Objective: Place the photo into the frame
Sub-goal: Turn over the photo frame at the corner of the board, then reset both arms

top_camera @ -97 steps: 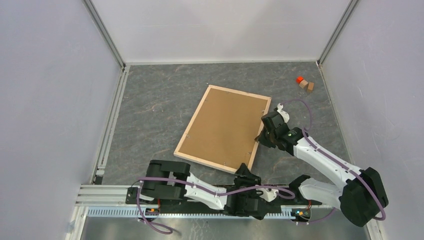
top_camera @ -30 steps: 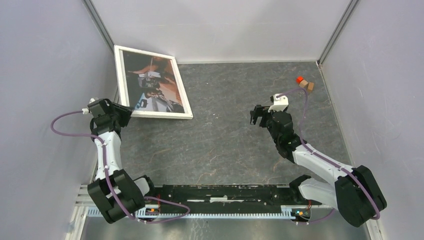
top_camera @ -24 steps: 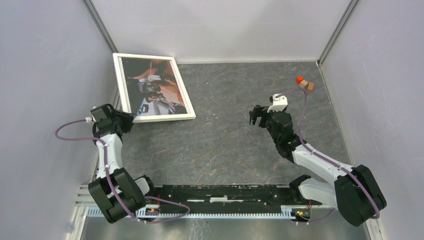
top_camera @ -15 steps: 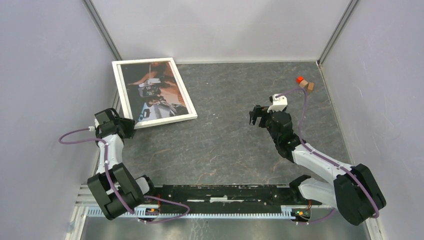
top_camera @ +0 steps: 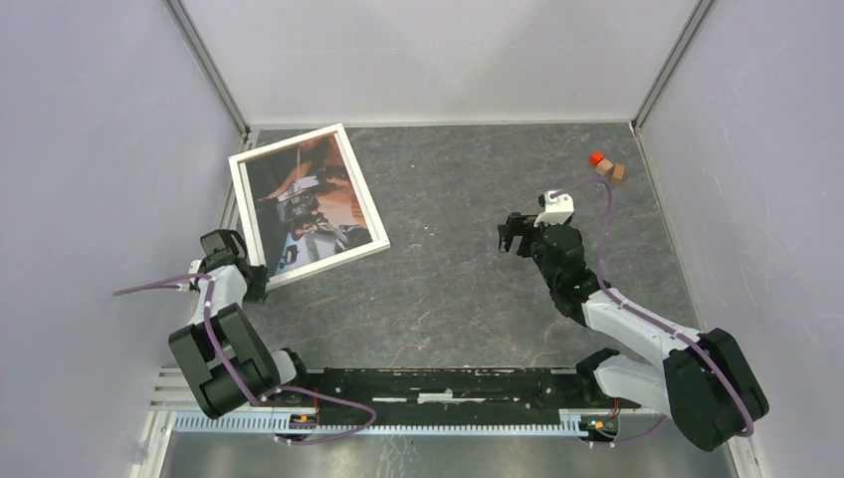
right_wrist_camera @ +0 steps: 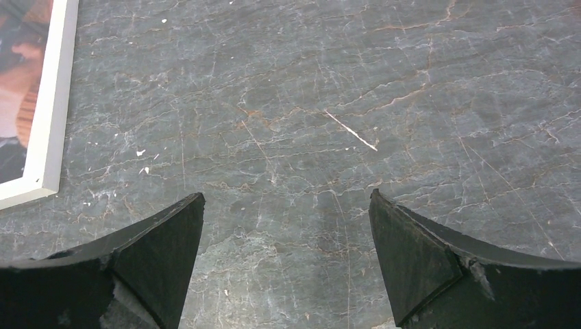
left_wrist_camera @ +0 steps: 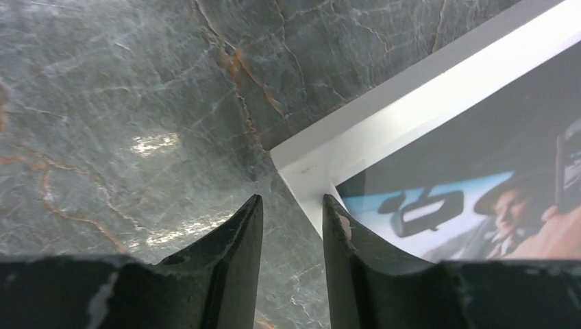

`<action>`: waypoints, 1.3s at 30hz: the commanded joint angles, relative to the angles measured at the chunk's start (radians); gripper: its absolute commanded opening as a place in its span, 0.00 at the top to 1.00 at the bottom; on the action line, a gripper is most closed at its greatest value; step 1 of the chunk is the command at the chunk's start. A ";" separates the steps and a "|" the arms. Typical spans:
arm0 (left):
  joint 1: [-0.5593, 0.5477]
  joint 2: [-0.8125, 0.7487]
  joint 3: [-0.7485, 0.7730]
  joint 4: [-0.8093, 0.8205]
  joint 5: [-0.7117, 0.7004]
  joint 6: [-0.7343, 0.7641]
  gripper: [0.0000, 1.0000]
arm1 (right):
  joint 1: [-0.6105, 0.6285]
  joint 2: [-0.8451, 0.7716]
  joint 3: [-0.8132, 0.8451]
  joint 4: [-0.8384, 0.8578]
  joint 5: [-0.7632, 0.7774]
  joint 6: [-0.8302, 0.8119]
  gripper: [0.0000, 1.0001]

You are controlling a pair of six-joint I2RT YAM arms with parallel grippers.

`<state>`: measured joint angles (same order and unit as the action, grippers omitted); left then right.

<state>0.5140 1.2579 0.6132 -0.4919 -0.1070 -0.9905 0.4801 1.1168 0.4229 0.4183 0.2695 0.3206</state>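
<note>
The white frame (top_camera: 328,263) lies face up at the back left of the table, with the photo (top_camera: 309,204) inside it. My left gripper (top_camera: 255,282) sits at the frame's near left corner. In the left wrist view my left gripper (left_wrist_camera: 292,199) has its jaws a narrow gap apart with bare table between them. The frame's corner (left_wrist_camera: 308,154) lies just ahead of that gap, and the photo (left_wrist_camera: 479,171) shows to the right. My right gripper (top_camera: 511,234) hovers mid-table, wide open and empty (right_wrist_camera: 288,195). The frame (right_wrist_camera: 51,116) shows at the left edge of the right wrist view.
A small orange block and wooden blocks (top_camera: 607,166) lie in the back right corner. Pale walls close in the table on three sides. An aluminium rail (top_camera: 214,289) runs along the left edge beside my left arm.
The frame with the photo has been turned face up and moved from mid-table to the back left. My left gripper moved across the table to the left edge. The right arm moved up and opened its gripper.
</note>
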 commanded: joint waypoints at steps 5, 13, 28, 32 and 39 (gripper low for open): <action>-0.001 -0.081 0.024 -0.182 -0.095 0.094 0.39 | -0.009 -0.039 0.022 -0.005 -0.013 -0.023 0.05; -0.286 -0.406 0.204 -0.178 -0.011 0.318 0.04 | -0.008 -0.214 0.180 -0.347 -0.018 -0.105 0.02; -0.638 -0.710 0.394 0.134 0.541 0.439 0.00 | -0.008 -0.451 0.532 -0.903 -0.257 -0.177 0.02; -0.639 -0.734 0.457 0.150 0.639 0.418 0.00 | -0.008 -0.457 0.691 -0.988 -0.232 -0.203 0.02; -0.661 -0.733 0.594 0.079 0.673 0.463 0.00 | -0.008 -0.500 0.764 -0.961 -0.237 -0.162 0.02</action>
<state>-0.1287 0.5220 1.1442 -0.3908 0.5148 -0.5938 0.4755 0.6239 1.1519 -0.5255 0.0448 0.1516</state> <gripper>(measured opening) 0.996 0.979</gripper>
